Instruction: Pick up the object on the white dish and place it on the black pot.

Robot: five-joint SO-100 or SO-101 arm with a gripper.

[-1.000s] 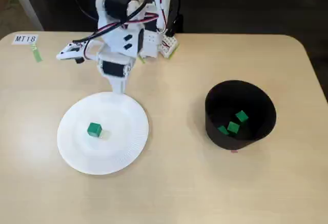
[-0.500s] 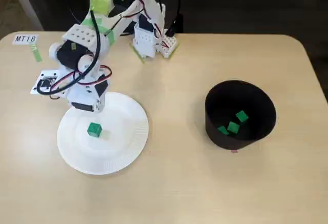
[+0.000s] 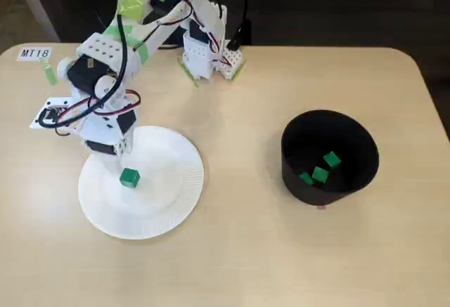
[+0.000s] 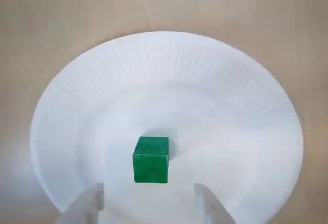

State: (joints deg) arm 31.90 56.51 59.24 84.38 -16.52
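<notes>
One green cube (image 4: pixel 150 160) lies near the middle of the white dish (image 3: pixel 172 198), toward the tabletop's (image 3: pixel 232 251) left edge in the fixed view. Pincer (image 4: pixel 148 206) partly open, empty, hovering just short of the cube. Black pot (image 3: pixel 295 145) stands well apart toward the right edge, holding three green cubes (image 3: pixel 320 174).

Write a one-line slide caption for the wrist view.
Open gripper poised over a green cube sitting on a white paper plate.

White dish (image 4: pixel 246 96): matt ribbed paper. Table (image 3: pixel 232 251): smooth pale wood-look. Black pot (image 3: pixel 309 184): matt.
</notes>
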